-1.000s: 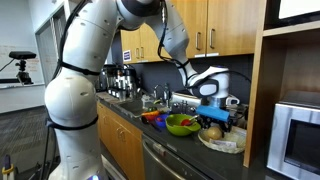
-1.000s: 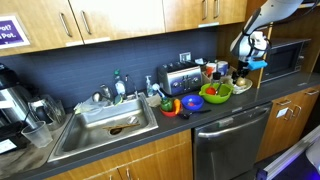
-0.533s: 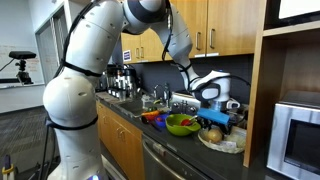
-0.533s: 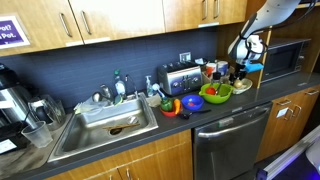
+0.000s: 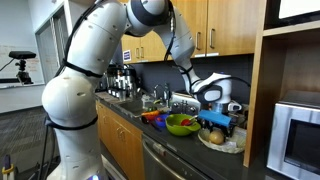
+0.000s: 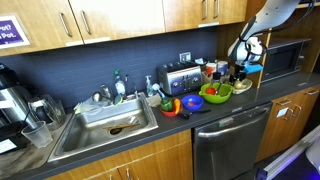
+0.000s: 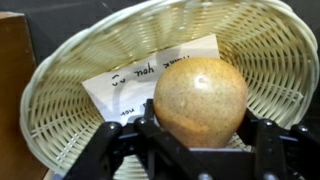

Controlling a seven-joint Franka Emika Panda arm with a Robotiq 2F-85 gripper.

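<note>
Round tan-orange fruit (image 7: 200,95) sits inside pale woven wicker basket (image 7: 55,100), on top of white handwritten paper note (image 7: 120,85) in the basket. Jaws flank the fruit's lower sides; cannot tell if clamped. Likely light, firm, smooth and prone to rolling; grip across its widest middle.

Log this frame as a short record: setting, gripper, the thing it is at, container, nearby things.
setting: kitchen counter with a sink
gripper: gripper low in the basket, fingers on either side of the fruit; contact unclear
thing: round, tan fruit, lying in the basket
container: wicker basket, with a handwritten note partly hidden by the fruit
nearby: green bowl, toaster
</note>
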